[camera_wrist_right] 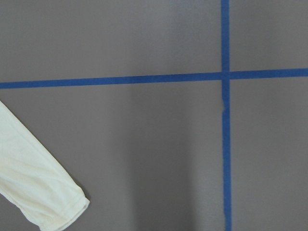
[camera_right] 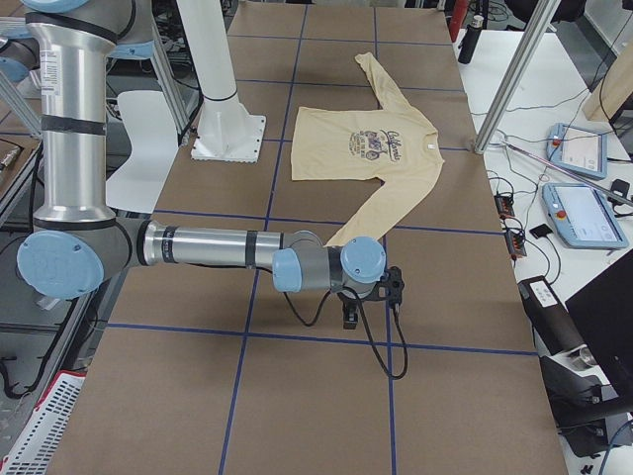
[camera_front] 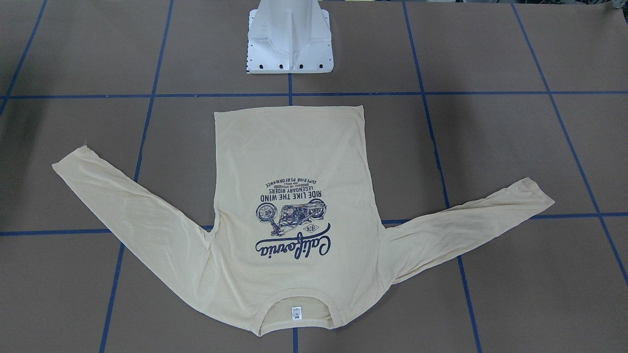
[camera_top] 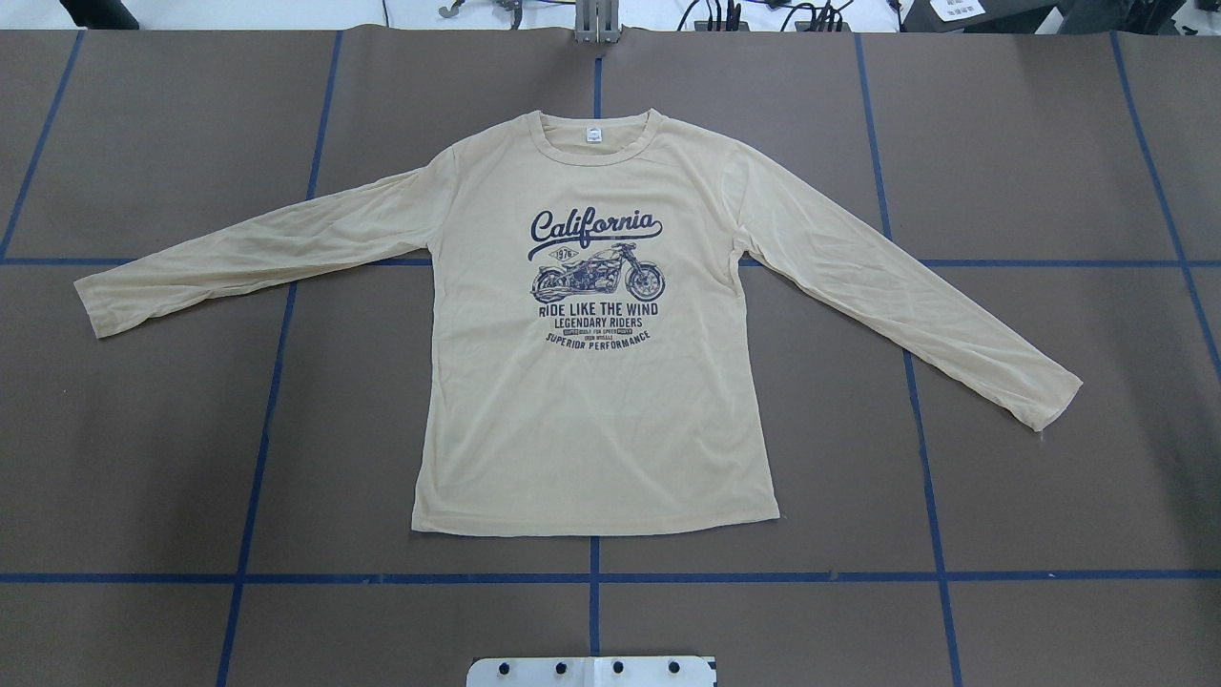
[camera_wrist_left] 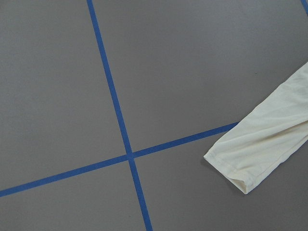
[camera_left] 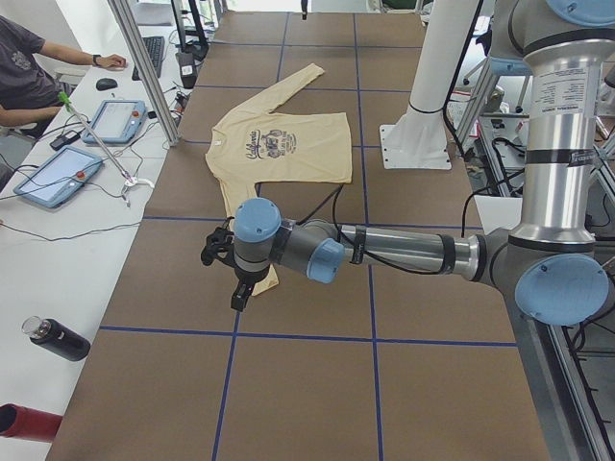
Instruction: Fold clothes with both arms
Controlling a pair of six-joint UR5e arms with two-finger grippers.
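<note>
A: Where's the T-shirt (camera_top: 591, 382)?
B: Flat on the worktop (camera_top: 1002, 477), unfolded, print (camera_top: 596, 277) facing up. The collar and neck label (camera_top: 594, 135) are on the side away from the white pedestal (camera_front: 289, 44). The hem is toward it.
A: Sleeves?
B: Both spread out, 1 to each side, slanting back toward the hem side. The left cuff (camera_wrist_left: 250, 163) is at the lower right of the left wrist view and lies over a blue tape line (camera_wrist_left: 115, 120). The right cuff (camera_wrist_right: 43, 192) is at the lower left of the right wrist view, short of the tape cross.
A: Arms?
B: The left arm (camera_left: 404, 252) is stretched out low across its end of the worktop, with the left tool (camera_left: 237, 298) pointing down by the left cuff. The right arm (camera_right: 208, 247) does the same at the other end, with the right tool (camera_right: 351, 315) pointing down near the right cuff.
A: Are the tools apart or together?
B: Cannot tell for either 1, since they show only in the side views. Neither touches the fabric.
A: Anything else?
B: A seated person (camera_left: 24, 67) at the side bench, 2 blue-framed screens (camera_left: 120, 120) beside them.
</note>
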